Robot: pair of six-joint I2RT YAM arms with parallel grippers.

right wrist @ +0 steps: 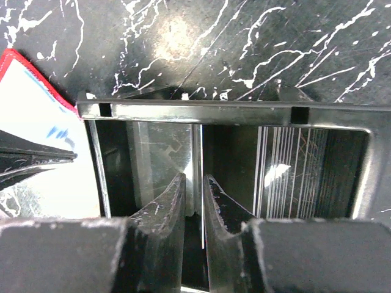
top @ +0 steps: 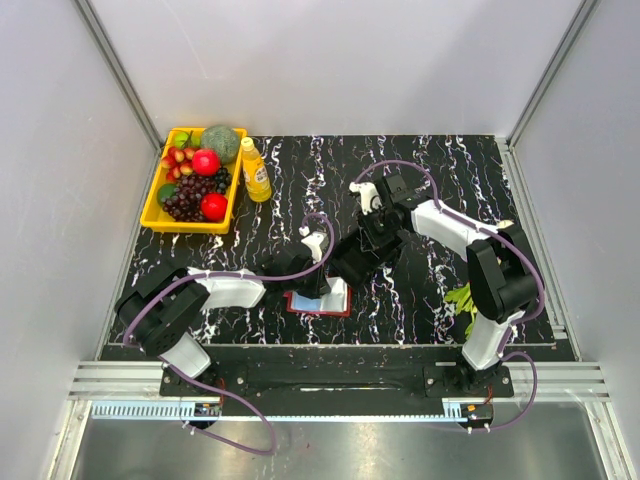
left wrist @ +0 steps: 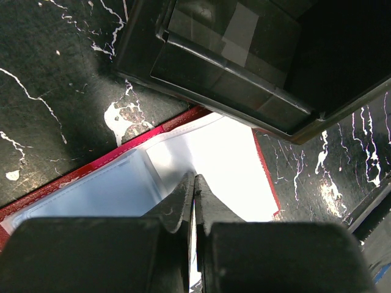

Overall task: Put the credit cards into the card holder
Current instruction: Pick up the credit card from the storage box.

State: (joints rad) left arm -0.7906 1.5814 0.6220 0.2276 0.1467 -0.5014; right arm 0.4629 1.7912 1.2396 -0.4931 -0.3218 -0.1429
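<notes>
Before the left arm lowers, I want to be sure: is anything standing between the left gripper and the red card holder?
Nothing visible does. The left gripper, shut, hangs directly over the open card holder. The black tray lies at the holder's far edge, not in between.

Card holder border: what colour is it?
The card holder has a dark red border, clearest in the left wrist view.
</notes>
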